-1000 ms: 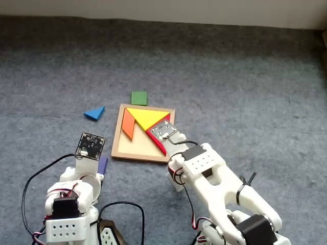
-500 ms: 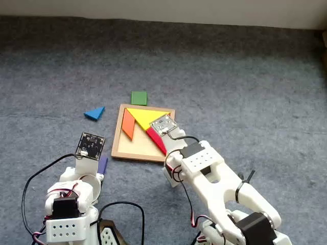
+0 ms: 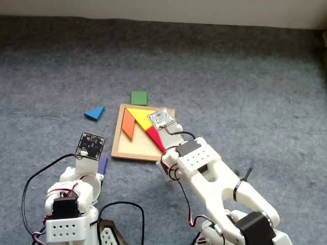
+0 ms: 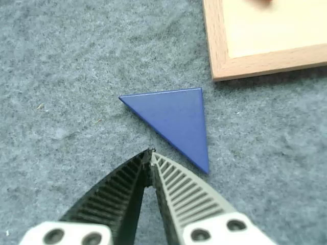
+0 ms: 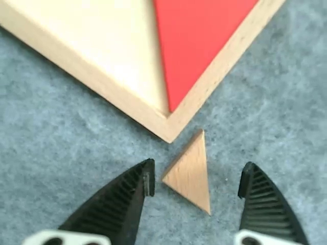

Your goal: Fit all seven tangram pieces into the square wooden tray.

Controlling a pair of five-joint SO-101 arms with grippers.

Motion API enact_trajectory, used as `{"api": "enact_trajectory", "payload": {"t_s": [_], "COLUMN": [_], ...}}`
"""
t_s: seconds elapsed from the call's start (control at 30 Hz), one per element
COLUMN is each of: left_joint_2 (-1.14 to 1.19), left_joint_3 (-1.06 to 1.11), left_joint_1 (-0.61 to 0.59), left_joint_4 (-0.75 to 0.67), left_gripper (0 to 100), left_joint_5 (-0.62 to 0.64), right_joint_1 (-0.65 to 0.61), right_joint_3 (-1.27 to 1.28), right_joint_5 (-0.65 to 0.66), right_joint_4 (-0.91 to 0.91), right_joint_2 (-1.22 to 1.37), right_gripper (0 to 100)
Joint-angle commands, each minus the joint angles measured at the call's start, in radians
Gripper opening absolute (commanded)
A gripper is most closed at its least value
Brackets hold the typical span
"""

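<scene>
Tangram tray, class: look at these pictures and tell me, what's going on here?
The wooden tray holds an orange piece, a yellow piece and a red piece. The right gripper, open, straddles a small wood-coloured triangle just off the tray's corner. The left gripper, shut, sits beside a dark blue triangle on the carpet. A green square and light blue triangle lie outside too.

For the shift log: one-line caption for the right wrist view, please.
Open right hand straddles a wooden triangle lying on the carpet just off the tray corner that holds the red piece.

Red piece (image 3: 155, 138) partly behind right arm (image 3: 200, 162)
</scene>
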Motion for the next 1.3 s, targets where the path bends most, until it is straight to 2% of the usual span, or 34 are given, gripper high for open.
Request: {"api": "enact_trajectory", "payload": {"t_s": [0.0,0.27,0.53,0.77,0.87,1.0,1.27], "left_joint_2": [-0.025,-0.025,-0.025,-0.025,-0.025,-0.025,-0.025], "left_joint_3": [0.019,0.019,0.019,0.019,0.019,0.019,0.019], "left_joint_1": [-0.004,-0.004,-0.004,-0.004,-0.004,-0.004,-0.004], "left_joint_4": [0.005,0.005,0.005,0.005,0.005,0.005,0.005], "left_gripper": [1,1,1,1,1,1,1], "left_joint_5": [0.003,0.003,0.003,0.003,0.003,0.003,0.003], "right_joint_1": [-0.007,-0.007,-0.005,0.024,0.038,0.033,0.039], "right_joint_3": [-0.045,-0.042,-0.051,-0.051,-0.053,-0.054,-0.087], "right_joint_5": [-0.008,0.02,0.026,0.028,0.032,0.12,0.123], "right_joint_4": [-0.007,-0.007,-0.007,-0.007,-0.012,-0.013,0.03], "right_joint_2": [-0.002,0.002,0.16,0.162,0.162,0.162,0.091], "right_gripper": [25.6,25.6,25.6,25.5,20.5,11.9,11.0]}}
